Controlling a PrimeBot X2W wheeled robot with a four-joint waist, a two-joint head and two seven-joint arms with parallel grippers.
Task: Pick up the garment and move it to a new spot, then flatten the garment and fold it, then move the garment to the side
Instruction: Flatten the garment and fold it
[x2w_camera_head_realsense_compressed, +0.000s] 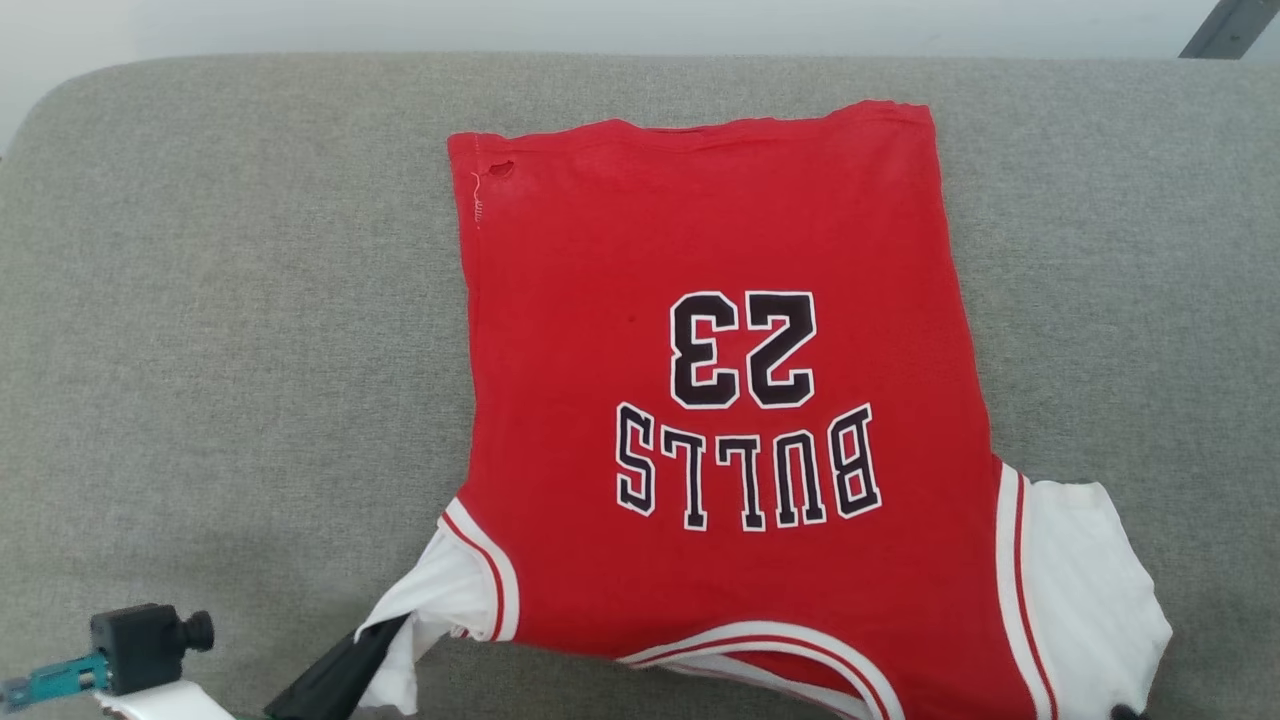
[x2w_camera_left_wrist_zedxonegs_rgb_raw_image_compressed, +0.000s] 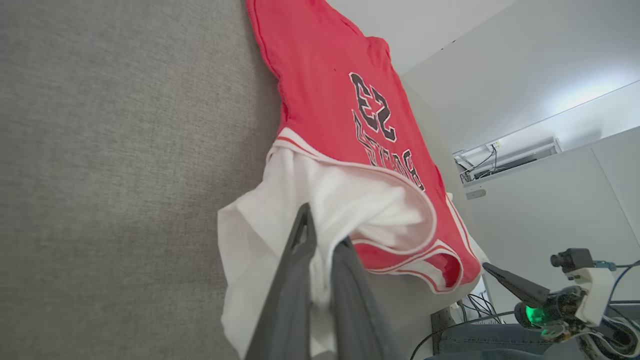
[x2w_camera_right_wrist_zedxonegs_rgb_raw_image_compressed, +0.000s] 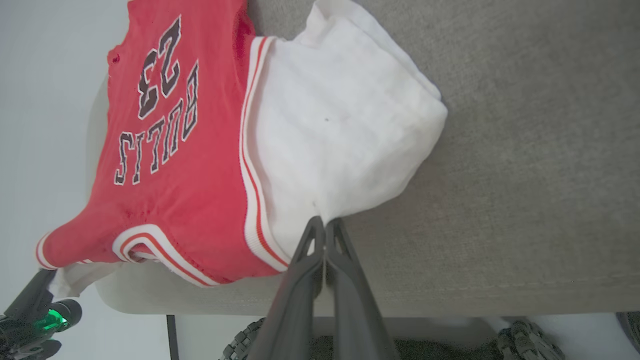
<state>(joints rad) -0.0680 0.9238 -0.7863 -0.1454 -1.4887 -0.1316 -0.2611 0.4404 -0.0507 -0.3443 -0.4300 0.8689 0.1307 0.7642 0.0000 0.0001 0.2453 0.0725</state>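
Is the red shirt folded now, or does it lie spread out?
Spread out. The garment lies flat on the grey cushion, its whole print showing, with no fold across the body.

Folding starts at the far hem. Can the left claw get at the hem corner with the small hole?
Probably not yet: the left claw is shut on the white sleeve. Once released, bare grey cushion leaves the way to that hem corner free.

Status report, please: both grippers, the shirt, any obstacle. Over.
Both shut: left gripper on one white sleeve, right gripper on the other. Red jersey-style shirt with white short sleeves spread unfolded on grey fabric cushion. Nothing seen blocking.
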